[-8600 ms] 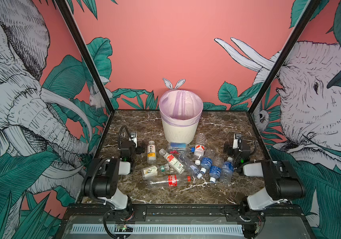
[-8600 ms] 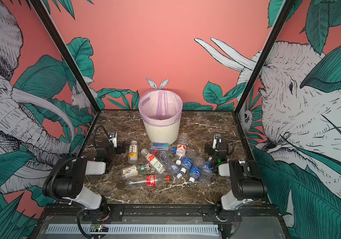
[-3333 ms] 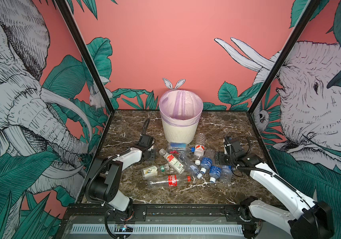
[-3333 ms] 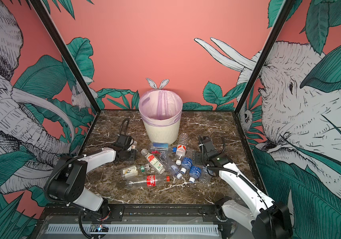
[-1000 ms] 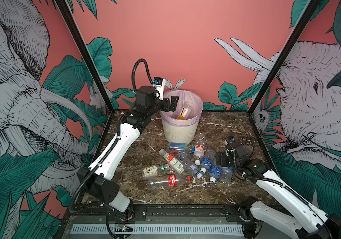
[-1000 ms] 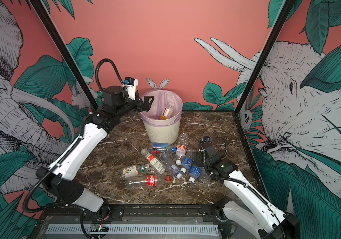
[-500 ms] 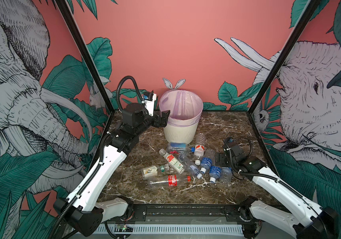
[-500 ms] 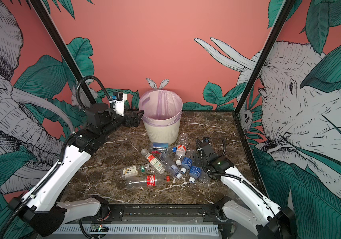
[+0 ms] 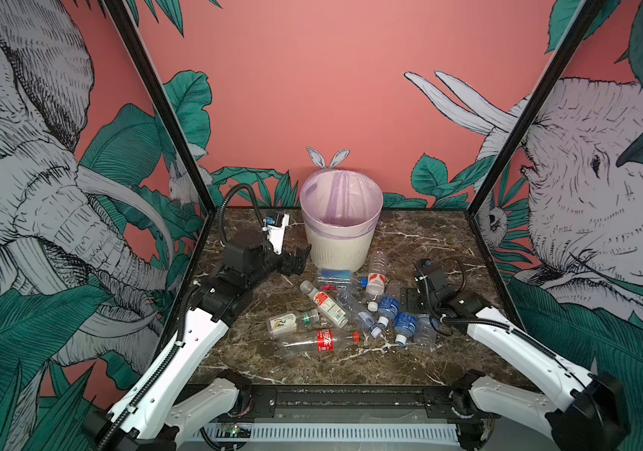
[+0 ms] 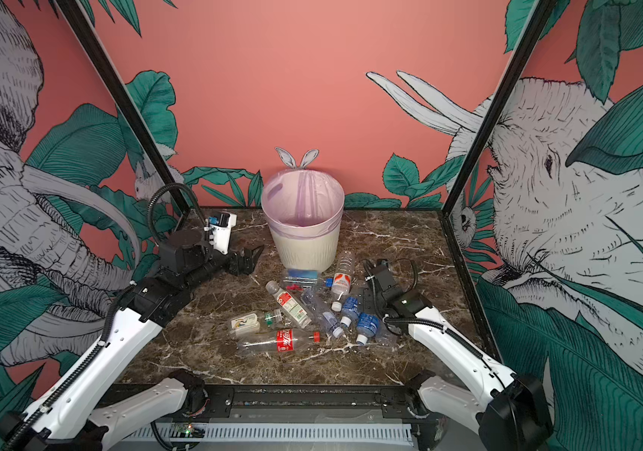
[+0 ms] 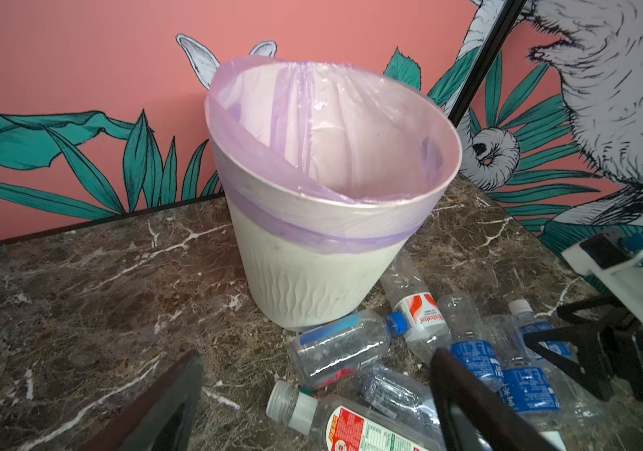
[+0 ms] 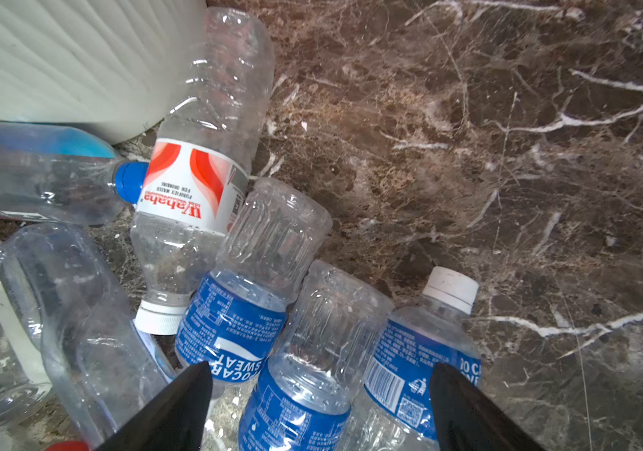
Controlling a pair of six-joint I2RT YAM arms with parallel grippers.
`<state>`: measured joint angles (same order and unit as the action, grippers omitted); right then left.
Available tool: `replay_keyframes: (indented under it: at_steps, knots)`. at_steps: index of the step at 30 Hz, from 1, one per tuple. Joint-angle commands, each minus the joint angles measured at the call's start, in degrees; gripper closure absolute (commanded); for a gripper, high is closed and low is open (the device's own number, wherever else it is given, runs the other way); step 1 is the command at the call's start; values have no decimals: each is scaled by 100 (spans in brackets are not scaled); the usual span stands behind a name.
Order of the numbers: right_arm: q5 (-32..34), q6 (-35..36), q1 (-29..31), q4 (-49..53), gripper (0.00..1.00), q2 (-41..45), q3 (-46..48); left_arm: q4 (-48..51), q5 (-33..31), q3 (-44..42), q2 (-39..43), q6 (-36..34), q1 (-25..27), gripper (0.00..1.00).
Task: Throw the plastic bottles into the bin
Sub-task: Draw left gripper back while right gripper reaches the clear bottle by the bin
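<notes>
Blue-labelled plastic bottles (image 12: 234, 336) beneath right gripper (image 12: 317, 369)

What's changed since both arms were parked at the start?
The left hand took the upright bottle left of the pile, dropped it in the bin, and drew back beside it, open and empty. The right hand reached out and hovers open over the Pocari Sweat bottles. The rest of the pile and the bin stayed put.
</notes>
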<state>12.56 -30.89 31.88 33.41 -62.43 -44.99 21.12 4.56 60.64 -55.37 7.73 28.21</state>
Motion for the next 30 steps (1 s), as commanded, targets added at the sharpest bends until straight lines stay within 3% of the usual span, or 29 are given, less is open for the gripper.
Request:
replay_keyframes:
  at_steps: [1, 16, 30]
  knots:
    - [-127, -48, 29, -235, 11, -111, -244, 180, 87, -264, 231, 53, 25, 10]
    - [-176, -47, 29, -584, 12, -1013, -830, 314, 135, -1541, 995, 528, 36, 13]
    - [-374, -383, 36, -966, 12, -2445, -1780, 151, 166, -2494, 1498, 1062, 36, 13]
